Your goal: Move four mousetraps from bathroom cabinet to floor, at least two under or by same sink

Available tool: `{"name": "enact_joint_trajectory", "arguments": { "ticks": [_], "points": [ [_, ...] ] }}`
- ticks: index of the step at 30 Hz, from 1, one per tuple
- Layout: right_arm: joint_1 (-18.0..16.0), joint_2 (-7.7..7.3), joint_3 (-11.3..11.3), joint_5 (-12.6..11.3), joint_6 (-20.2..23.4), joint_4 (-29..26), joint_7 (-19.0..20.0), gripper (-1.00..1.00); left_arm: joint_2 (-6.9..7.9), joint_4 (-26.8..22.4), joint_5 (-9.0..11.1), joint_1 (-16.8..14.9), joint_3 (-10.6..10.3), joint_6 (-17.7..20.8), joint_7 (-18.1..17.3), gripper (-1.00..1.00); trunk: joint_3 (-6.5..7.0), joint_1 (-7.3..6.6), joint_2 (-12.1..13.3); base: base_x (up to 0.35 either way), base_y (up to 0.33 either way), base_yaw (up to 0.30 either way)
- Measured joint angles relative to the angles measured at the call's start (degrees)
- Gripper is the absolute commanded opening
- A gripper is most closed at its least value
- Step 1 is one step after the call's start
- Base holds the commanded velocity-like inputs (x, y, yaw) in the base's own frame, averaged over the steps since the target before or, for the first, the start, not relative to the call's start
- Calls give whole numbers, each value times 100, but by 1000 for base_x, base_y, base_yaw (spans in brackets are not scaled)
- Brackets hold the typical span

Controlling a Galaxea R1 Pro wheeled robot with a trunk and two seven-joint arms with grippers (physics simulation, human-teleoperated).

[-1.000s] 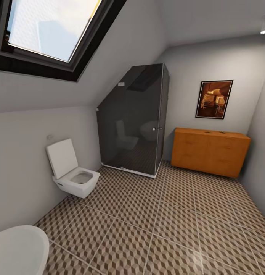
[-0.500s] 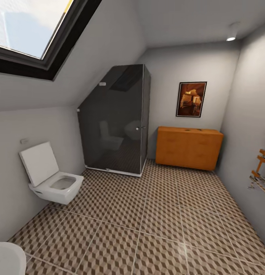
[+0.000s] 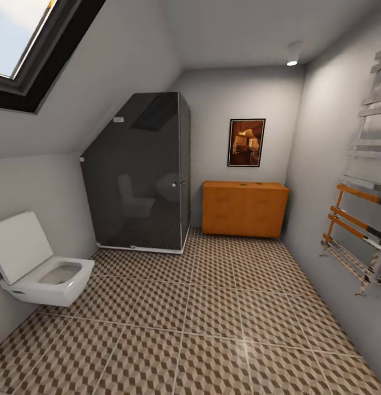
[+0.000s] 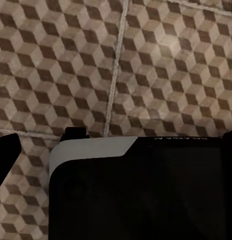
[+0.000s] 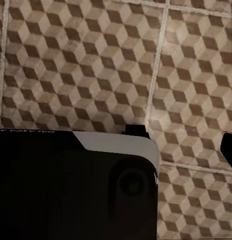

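Orange-brown cabinet [image 3: 244, 209] stands straight ahead against the far wall, well apart across the tiled floor [image 3: 212, 307]; small dark shapes on top may be mousetraps. Neither arm is nearer; jaw states cannot be told.

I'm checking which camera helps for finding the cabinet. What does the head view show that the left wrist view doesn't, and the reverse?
In the head view alone: the orange-brown cabinet against the far wall, a dark glass shower enclosure beside it, a white toilet at the left wall, a framed picture above the cabinet, a towel rack on the right wall and a skylight. In the left wrist view alone: a close look straight down past a dark and white part of the robot. Both share the cube-patterned bathroom floor with pale grout lines.
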Motion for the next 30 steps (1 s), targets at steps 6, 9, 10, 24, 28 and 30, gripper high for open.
{"name": "enact_joint_trajectory", "arguments": {
  "ticks": [6,9,10,24,28,30],
  "points": [
    [0,0,0,0,0,0,0,100,11,2,30,0,-1,-1,0,100,0,0,0,0,0,-289],
    [0,0,1,0,0,0,0,100,14,1,33,0,2,-1,0,100,0,0,0,0,0,-289],
    [0,0,1,0,0,0,0,100,13,0,29,0,0,-1,0,100,0,0,0,0,0,-289],
    [0,0,1,0,1,1,0,100,-7,-1,28,0,21,-1,0,100,0,0,0,0,0,-272],
    [-1,-1,1,0,1,0,0,100,-9,-1,37,1,21,-2,1,100,0,0,0,0,0,-123],
    [-1,-1,1,0,1,0,0,100,-10,-1,39,1,20,-2,1,100,0,0,0,0,0,-66]
  ]
}}
